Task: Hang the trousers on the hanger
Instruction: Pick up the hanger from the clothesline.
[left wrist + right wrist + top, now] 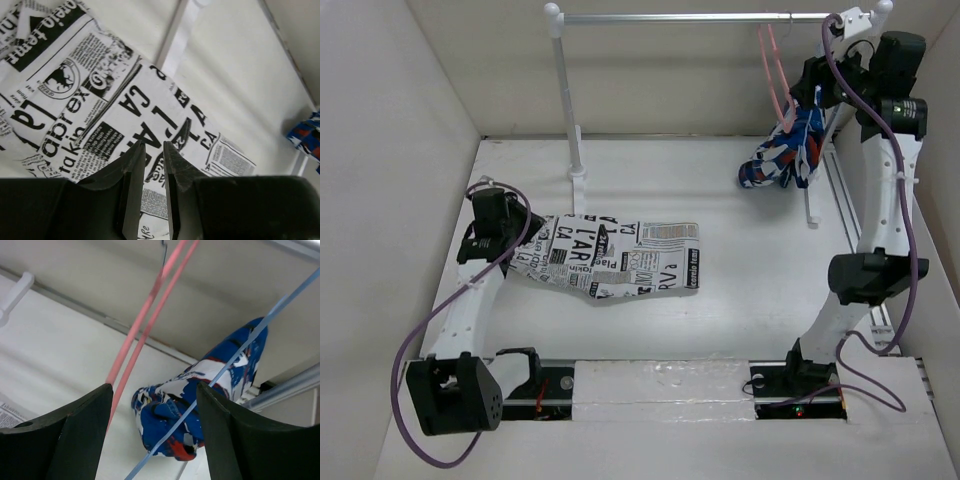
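Surveying the top view: one pair of soft, newsprint-patterned trousers [615,258] lies rumpled on the counter [720,220] in front of the rack [690,17], with white surface showing all round. One thin pink wire hanger [772,70] hangs at the rack's right end.

Left wrist: left hand [154,150] nearly closed over the cloth; it grips nothing.

Right wrist: right hand [154,387] wide open and empty, beside the pink wires and one pale blue hanger [280,311].
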